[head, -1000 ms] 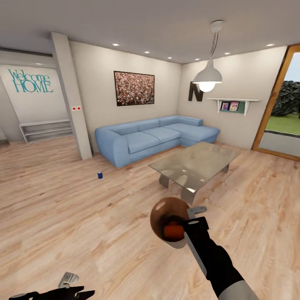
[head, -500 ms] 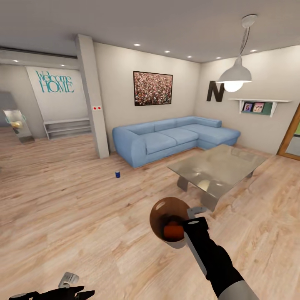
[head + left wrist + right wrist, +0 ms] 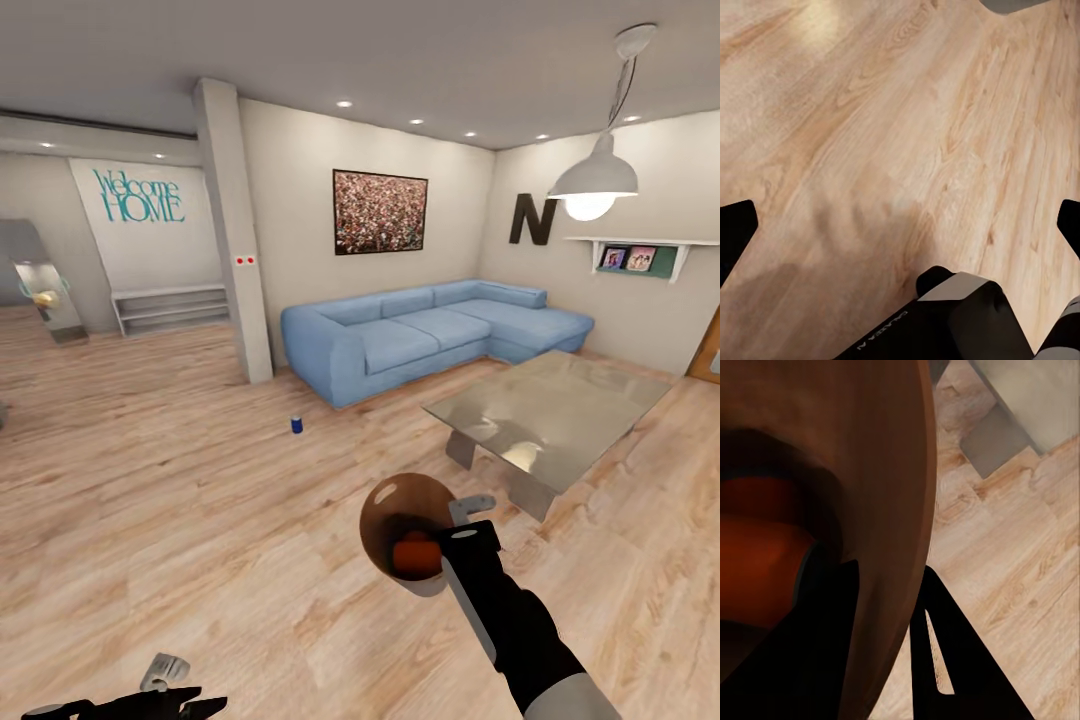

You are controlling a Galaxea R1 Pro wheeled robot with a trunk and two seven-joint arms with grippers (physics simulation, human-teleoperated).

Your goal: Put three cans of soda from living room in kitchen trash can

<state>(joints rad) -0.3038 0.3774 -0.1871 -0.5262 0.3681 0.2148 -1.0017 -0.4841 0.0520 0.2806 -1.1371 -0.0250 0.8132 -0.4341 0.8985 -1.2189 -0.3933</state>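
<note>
The right pincer (image 3: 452, 535) was clenched on the rim of the tash can (image 3: 405, 510), one finger inside the tan wall and one outside, as the right wrist view showed (image 3: 870, 510). The bin hung tilted out in front of the arm above the wood floor (image 3: 200, 520), and at least one can of soda (image 3: 417, 556) lay in its bottom, just beyond the fingertips; whether more cans sat beneath it could not be told. The left pincer (image 3: 165, 672) hung low and well to the left of the right one, released and holding nothing, its two dark fingertips (image 3: 736, 225) spread wide over bare planks. Beyond the bin, ahead and to the right of the pincer, stood the low glass-topped worktop (image 3: 550, 410), and ahead to the left a small blue can (image 3: 296, 425) stood on the floor. Farther off was the blue sofa (image 3: 430, 330). The main risk looked to be the one-sided rim grip: with the bin tipped, a sharp turn or stop of the base could swing it, let it slip from the fingers, or roll the orange can out. Passing close could also knock the bin against the worktop's edge.
</note>
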